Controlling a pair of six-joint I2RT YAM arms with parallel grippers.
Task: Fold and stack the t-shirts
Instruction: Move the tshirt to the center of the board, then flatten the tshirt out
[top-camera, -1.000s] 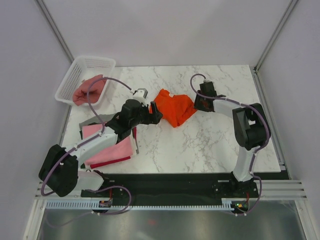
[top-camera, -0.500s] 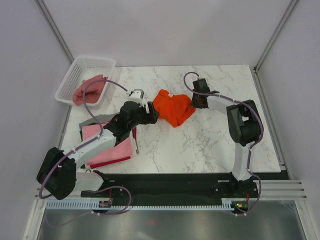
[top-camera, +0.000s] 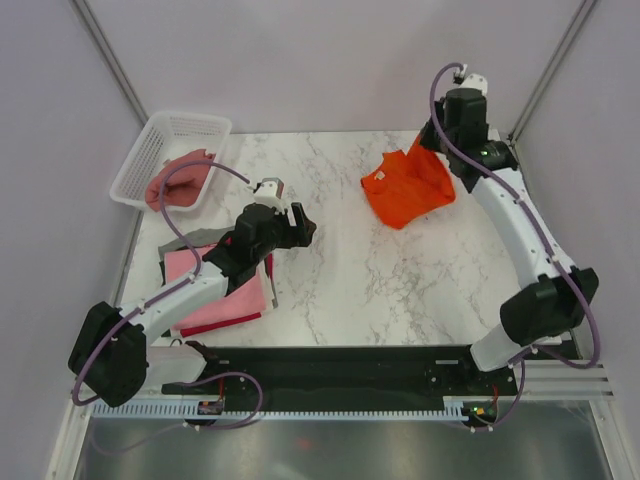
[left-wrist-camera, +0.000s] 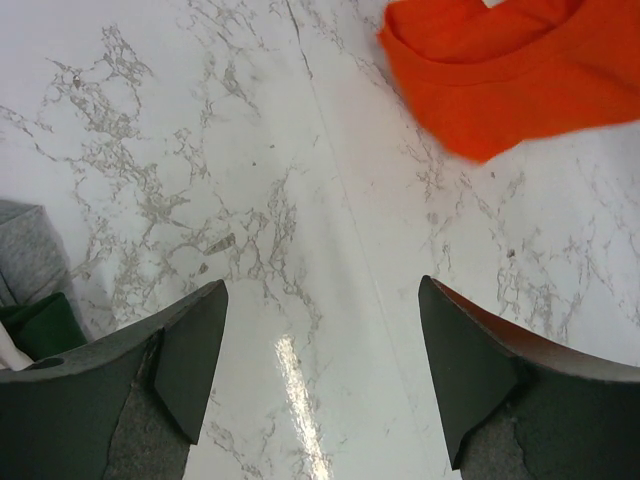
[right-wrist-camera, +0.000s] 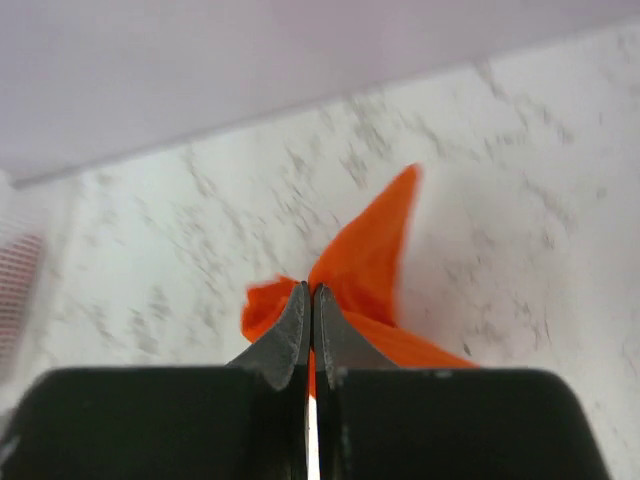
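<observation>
Orange t-shirt (top-camera: 405, 190): far-right part of table (top-camera: 400, 290), one edge raised, the rest bunched below. Right end effector (right-wrist-camera: 310, 300) clenched on that cloth edge. Left end effector (left-wrist-camera: 320, 290) released, over bare marble beside folded pink stack (top-camera: 215, 300). Best approach, likely: lift until cloth hangs free, lay flat mid-table, left pinning a corner.

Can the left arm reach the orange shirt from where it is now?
Probably yes: only bare marble lies between the open left gripper and the orange t-shirt. But the right gripper is shut on it, so they could tug against each other.
</observation>
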